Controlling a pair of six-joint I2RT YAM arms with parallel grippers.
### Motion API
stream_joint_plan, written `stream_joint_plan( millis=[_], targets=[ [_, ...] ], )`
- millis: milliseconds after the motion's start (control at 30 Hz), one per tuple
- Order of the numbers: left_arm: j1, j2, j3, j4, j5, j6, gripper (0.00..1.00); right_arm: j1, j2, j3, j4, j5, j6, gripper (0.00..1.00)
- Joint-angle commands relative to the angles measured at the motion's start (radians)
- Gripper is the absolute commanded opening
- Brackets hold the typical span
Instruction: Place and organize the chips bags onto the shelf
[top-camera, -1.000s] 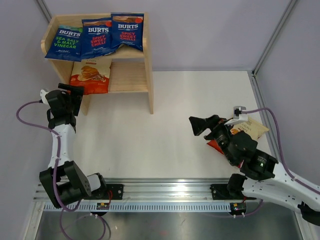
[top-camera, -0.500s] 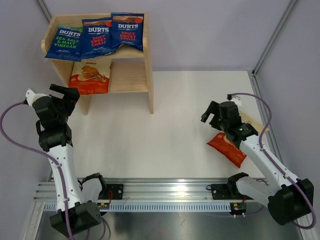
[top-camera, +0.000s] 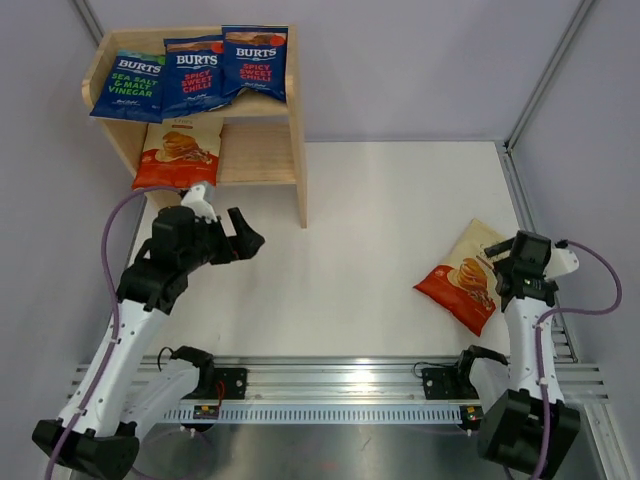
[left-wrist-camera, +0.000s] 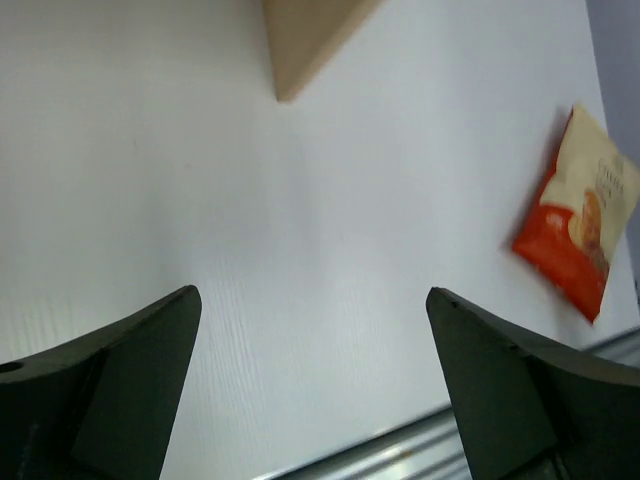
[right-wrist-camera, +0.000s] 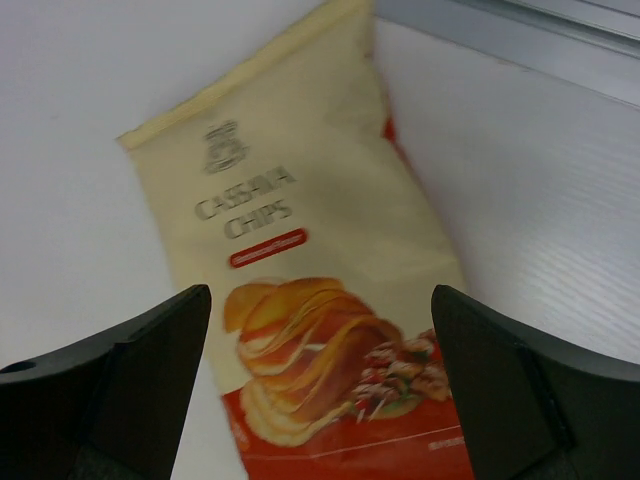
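The wooden shelf (top-camera: 295, 150) stands at the back left. Three dark blue BURTS bags (top-camera: 195, 75) lean on its top tier. One cream and red bag (top-camera: 180, 150) stands at the left of the lower tier. A second cream and red chips bag (top-camera: 462, 282) lies flat on the table at the right; it also shows in the right wrist view (right-wrist-camera: 300, 250) and the left wrist view (left-wrist-camera: 580, 225). My right gripper (top-camera: 500, 268) (right-wrist-camera: 320, 290) is open and empty, just above this bag. My left gripper (top-camera: 243, 232) (left-wrist-camera: 312, 291) is open and empty over the table in front of the shelf.
A metal rail (top-camera: 330, 385) runs along the table's near edge. Grey walls close the back and sides, with a frame post (top-camera: 545, 75) at the back right. A corner of the shelf's side panel (left-wrist-camera: 310, 40) shows in the left wrist view.
My left arm swung from beside the shelf's left side rightward, over the table in front of the shelf. My right arm pulled back to the right, uncovering the cream bag on the table.
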Motion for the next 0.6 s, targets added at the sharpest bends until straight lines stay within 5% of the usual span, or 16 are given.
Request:
stream_joint_plan(
  millis=[0,367,567],
  targets=[
    [-0.105,-0.074,-0.020,-0.043,-0.068,0.052,0.99,-0.146,0.025,-0.067,0.001,-0.021,0.015,0.99],
    [-0.141,-0.200,-0.068,-0.110,-0.025,0.148,0.99,-0.298,0.255,-0.196,0.239,-0.370,-0.017,1.00],
    [-0.141,-0.209,-0.060,-0.090,0.018,0.153,0.99,-0.300,0.357,-0.177,0.283,-0.521,-0.051,0.85]
  ],
)
